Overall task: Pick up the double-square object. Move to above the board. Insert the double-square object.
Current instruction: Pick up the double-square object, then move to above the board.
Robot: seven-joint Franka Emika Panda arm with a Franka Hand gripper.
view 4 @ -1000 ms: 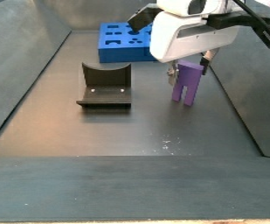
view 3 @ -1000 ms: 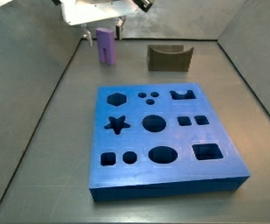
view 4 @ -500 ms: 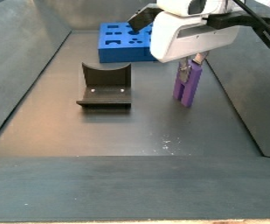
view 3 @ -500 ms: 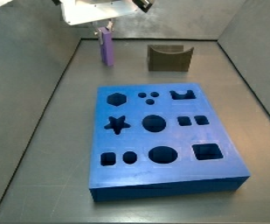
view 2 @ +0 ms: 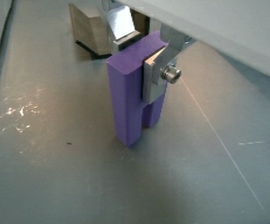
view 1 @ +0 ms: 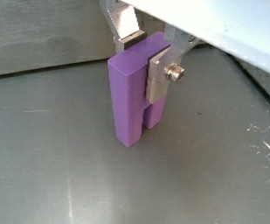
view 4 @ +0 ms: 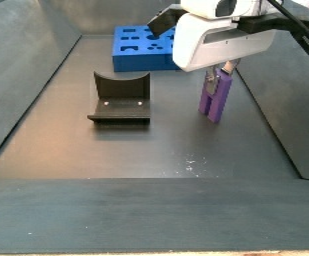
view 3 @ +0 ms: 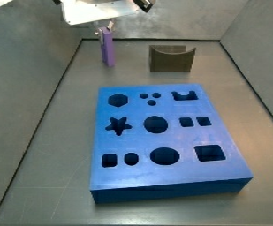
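Note:
The double-square object is a slim lavender block standing upright near the far back of the floor, well away from the board. In both wrist views the gripper is shut on the block's upper end. One silver finger lies flat on a side face and another finger presses the opposite side. The notched end points down at the floor. It still touches the floor. In a side view the gripper hangs under the white hand, with the lavender block below it.
The fixture stands on the floor beside the block and also shows behind it in a wrist view. The blue board has several shaped holes. Grey walls enclose the floor on each side.
Since a second ago the block shows a narrower face in both side views, as if turned about its upright axis between the fingers. It has stayed the same over the last half second.

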